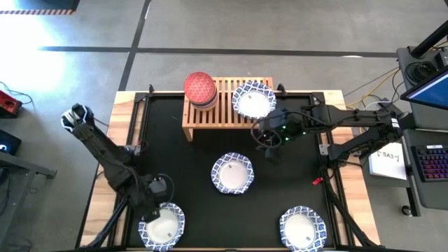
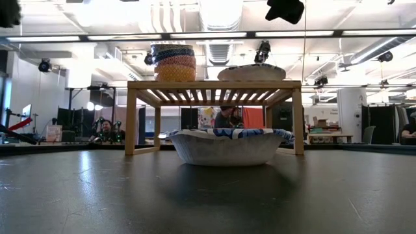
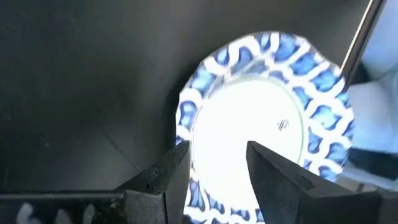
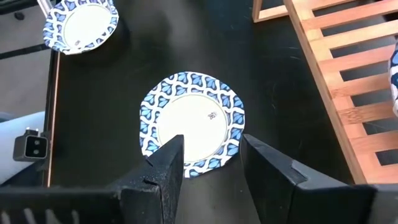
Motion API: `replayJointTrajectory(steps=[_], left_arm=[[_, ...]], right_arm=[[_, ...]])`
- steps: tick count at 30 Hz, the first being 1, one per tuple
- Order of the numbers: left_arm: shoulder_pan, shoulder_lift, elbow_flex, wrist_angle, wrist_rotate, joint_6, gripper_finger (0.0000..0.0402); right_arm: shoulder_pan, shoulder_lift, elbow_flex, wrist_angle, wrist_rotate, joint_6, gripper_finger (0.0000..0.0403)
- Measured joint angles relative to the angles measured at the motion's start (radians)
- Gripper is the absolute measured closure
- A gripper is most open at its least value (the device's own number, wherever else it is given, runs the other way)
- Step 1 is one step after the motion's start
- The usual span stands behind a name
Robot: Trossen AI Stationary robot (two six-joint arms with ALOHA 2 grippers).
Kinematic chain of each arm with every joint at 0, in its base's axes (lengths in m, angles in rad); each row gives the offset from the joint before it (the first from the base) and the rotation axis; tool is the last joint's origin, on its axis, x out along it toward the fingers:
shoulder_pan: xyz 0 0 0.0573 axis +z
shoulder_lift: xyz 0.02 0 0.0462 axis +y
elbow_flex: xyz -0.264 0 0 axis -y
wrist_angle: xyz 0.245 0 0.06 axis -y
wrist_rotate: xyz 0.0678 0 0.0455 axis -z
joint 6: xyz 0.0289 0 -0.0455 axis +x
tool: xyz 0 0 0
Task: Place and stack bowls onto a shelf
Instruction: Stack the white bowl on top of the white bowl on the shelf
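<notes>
Right gripper, fingers parted and empty, hovers beside the shelf; it should descend squarely over the centre bowl. Left gripper, parted likewise, waits over the near-left bowl.

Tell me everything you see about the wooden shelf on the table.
The shelf is a low rack of light wood with a slatted top and two side legs, upright at the table's far edge. On its left end stands a stack of small bowls, red on top. On its right end sits a white bowl with a blue-patterned rim. No gripper touches it.
</notes>
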Motion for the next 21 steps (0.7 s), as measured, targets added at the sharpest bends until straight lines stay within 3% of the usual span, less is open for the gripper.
replayJointTrajectory(steps=[21], left_arm=[[-0.051, 0.254, 0.000, 0.002, -0.002, -0.033, 0.0277]], right_arm=[[0.001, 0.000, -0.003, 0.000, 0.008, 0.000, 0.0257]])
